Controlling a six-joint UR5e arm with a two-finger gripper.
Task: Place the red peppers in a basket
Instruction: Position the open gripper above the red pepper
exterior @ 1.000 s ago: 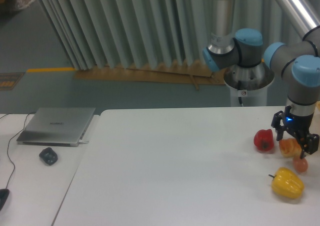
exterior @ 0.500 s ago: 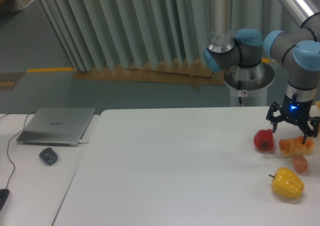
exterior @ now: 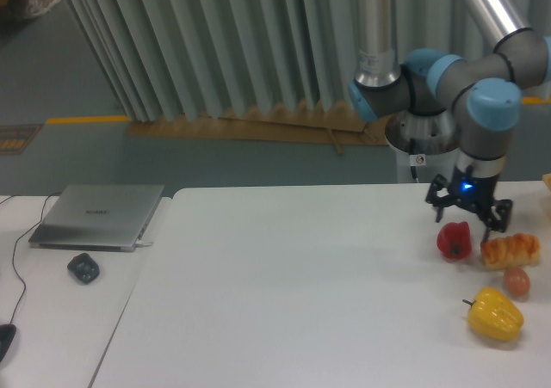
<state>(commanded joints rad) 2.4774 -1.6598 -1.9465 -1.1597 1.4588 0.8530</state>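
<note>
The small glossy red pepper (exterior: 454, 241) sits on the white table (exterior: 284, 285) near its right side. My gripper (exterior: 466, 218) hangs above and slightly right of it, fingers spread open, nothing held between them. The fingertips (exterior: 488, 225) end well above the pepper's top, not touching it. No basket is in view.
Beside the red pepper lie an orange bread-like item (exterior: 510, 250), a small round reddish fruit (exterior: 516, 281) and a larger yellow pepper (exterior: 495, 314). A closed laptop (exterior: 99, 216) and a dark mouse (exterior: 83, 268) rest on the left table.
The gripper has moved from above the bread-like item and shifted left, now over the red pepper. The bread piece lies unmoved on the table.
</note>
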